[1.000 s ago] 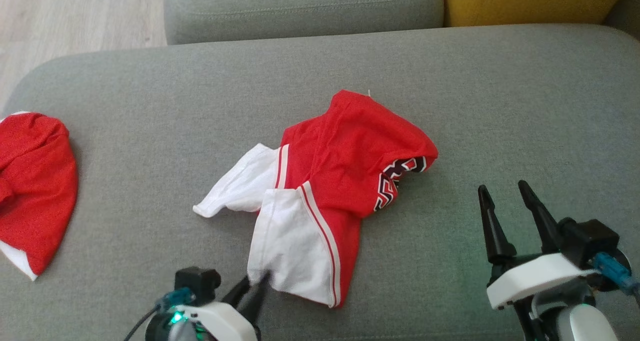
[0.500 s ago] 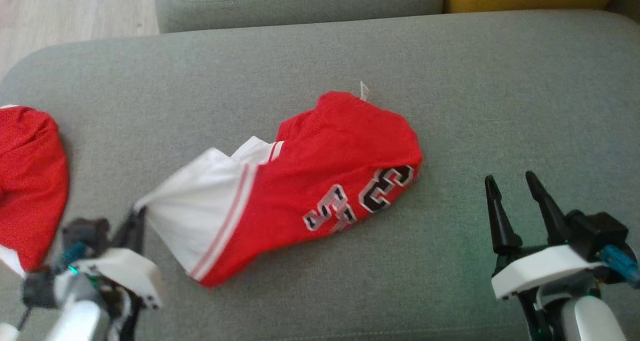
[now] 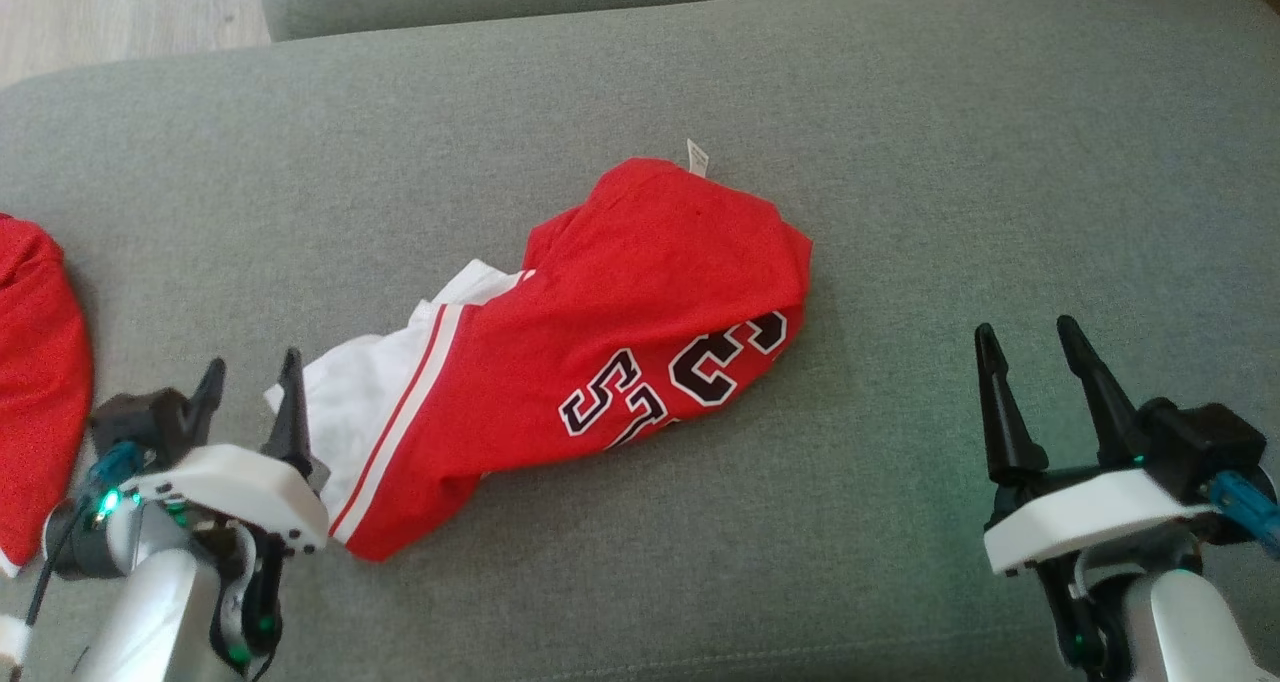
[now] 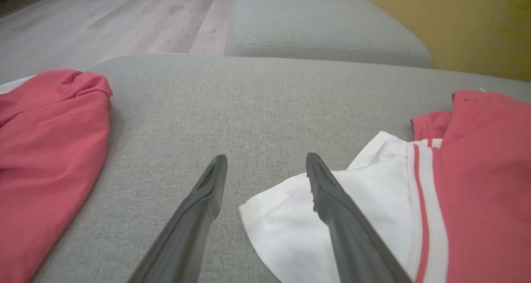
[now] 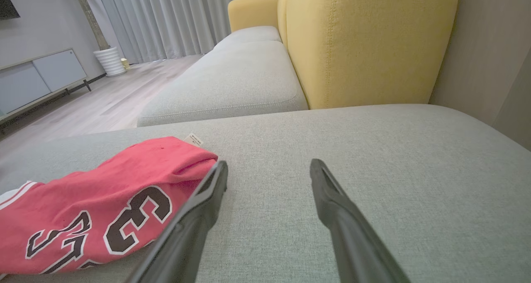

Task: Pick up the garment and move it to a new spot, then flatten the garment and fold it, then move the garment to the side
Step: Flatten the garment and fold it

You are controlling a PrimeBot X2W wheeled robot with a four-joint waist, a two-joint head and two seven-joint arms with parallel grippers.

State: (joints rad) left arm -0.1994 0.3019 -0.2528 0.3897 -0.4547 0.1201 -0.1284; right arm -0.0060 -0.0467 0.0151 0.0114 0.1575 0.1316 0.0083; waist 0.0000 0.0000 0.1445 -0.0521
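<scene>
A red and white garment [image 3: 620, 342] with black numbers lies crumpled in the middle of the grey sofa cushion [image 3: 900, 162]. Its white hem reaches toward my left gripper [image 3: 252, 368], which stands open just left of that corner, holding nothing. In the left wrist view the white corner [image 4: 282, 216] lies under the right finger, with the left gripper [image 4: 265, 160] spread wide. My right gripper [image 3: 1030, 327] is open at the lower right, apart from the cloth. The right wrist view has the garment [image 5: 103, 208] to the left of the right gripper [image 5: 269, 167].
A second red garment [image 3: 40, 382] lies at the cushion's left edge, also seen as a red cloth [image 4: 45, 150] in the left wrist view. Another grey cushion [image 5: 232, 84] and a yellow backrest [image 5: 365, 42] lie beyond. Wood floor [image 4: 103, 21] is at the far left.
The left gripper dragged the garment's white hem to the left, spreading the cloth and exposing the numbers, then let go and opened. The head camera tilted down. The right gripper stayed put.
</scene>
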